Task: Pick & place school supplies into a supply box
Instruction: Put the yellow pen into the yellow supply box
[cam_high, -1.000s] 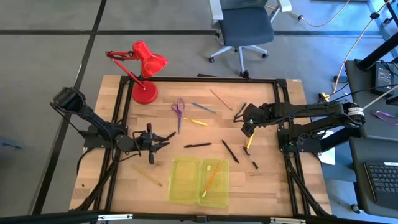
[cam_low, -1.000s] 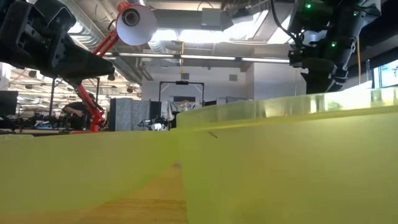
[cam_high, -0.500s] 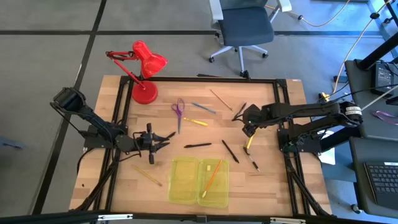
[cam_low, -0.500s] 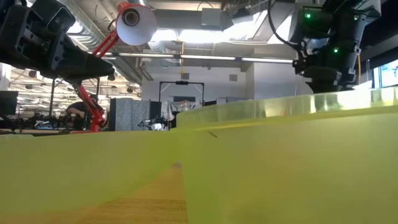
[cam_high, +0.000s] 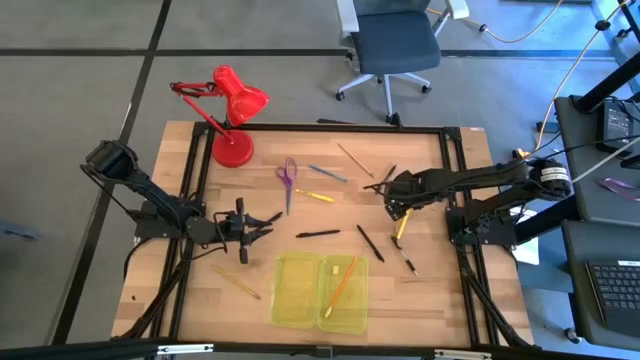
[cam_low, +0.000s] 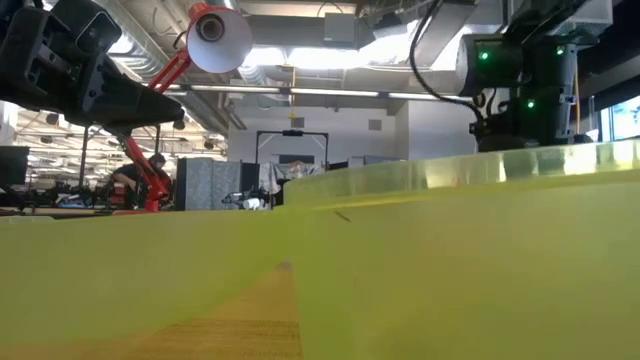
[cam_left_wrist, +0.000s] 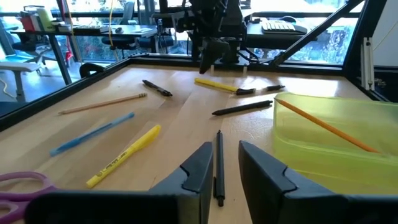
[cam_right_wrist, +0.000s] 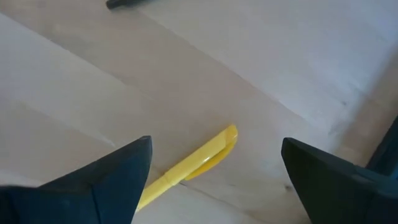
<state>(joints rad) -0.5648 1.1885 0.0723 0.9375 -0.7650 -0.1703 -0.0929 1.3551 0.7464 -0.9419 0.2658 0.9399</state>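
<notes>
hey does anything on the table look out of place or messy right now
Nothing is damaged or spilled. The mess is the task itself: only an orange pencil lies in the open supply box, propped against its wall, while the purple scissors, a yellow pen and other pens lie scattered across the table. The red lamp stands upright.

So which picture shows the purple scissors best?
The high view: the small purple-handled scissors lie whole on the wooden table, near the red desk lamp. The left wrist view catches only a purple handle loop at its edge. The low and right wrist views miss them.
</notes>
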